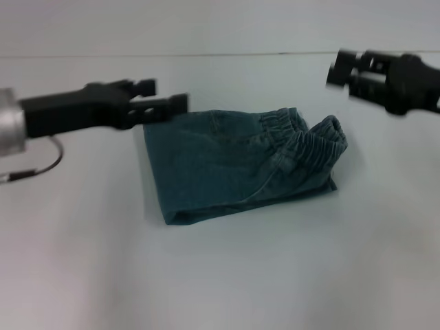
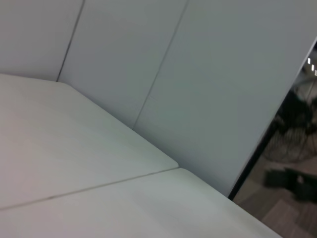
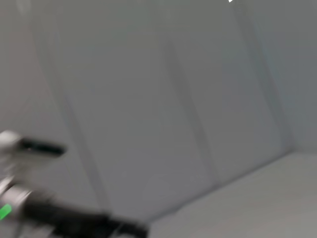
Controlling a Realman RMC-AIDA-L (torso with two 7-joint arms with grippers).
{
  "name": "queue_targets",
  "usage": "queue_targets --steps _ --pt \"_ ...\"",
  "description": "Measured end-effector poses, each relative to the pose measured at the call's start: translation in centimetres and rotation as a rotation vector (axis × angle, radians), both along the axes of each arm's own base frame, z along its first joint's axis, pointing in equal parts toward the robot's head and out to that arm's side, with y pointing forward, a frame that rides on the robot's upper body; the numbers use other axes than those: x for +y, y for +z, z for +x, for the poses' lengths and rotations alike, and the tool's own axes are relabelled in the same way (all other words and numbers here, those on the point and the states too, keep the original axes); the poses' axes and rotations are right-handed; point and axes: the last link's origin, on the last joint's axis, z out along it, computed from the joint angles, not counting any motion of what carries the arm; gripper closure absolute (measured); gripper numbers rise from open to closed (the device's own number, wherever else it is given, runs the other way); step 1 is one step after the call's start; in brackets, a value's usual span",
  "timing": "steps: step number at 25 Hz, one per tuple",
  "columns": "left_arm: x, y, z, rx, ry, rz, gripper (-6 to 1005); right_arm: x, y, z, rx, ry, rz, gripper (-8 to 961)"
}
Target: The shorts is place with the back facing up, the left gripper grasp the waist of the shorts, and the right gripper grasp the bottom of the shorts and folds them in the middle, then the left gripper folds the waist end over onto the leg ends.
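Observation:
The blue-green denim shorts [image 1: 227,165] lie folded into a compact rectangle in the middle of the white table [image 1: 220,282]. The ruffled elastic waist [image 1: 309,134] sits on top at the rectangle's right end. I cannot make out the bottom or the leg ends. My left gripper [image 1: 161,96] hovers at the shorts' far left corner, open and holding nothing. My right gripper [image 1: 342,75] hangs in the air beyond the shorts' right end, apart from the cloth, nearly closed and holding nothing. Neither wrist view shows the shorts.
A pale panelled wall [image 2: 198,74] stands behind the table. A seam [image 2: 89,187] runs across the tabletop in the left wrist view. The right wrist view shows the left arm [image 3: 74,223] in front of the wall.

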Motion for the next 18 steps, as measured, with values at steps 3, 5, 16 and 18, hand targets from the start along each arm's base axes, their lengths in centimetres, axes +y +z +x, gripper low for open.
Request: queue_targets --steps 3,5,16,18 --pt "-1.6 0.5 -2.2 -0.027 0.031 -0.022 47 -1.5 0.0 -0.3 -0.113 0.068 -0.112 497" --pt "-2.7 0.8 -3.4 -0.031 0.043 -0.040 47 -2.4 -0.2 0.0 -0.175 0.087 -0.169 376" --pt "-6.2 0.1 -7.2 0.042 0.075 -0.133 49 -4.7 -2.0 3.8 -0.253 -0.017 -0.180 92" --pt "-6.2 -0.1 -7.3 0.047 0.079 -0.141 49 -4.6 -2.2 4.0 -0.254 -0.024 -0.178 57"
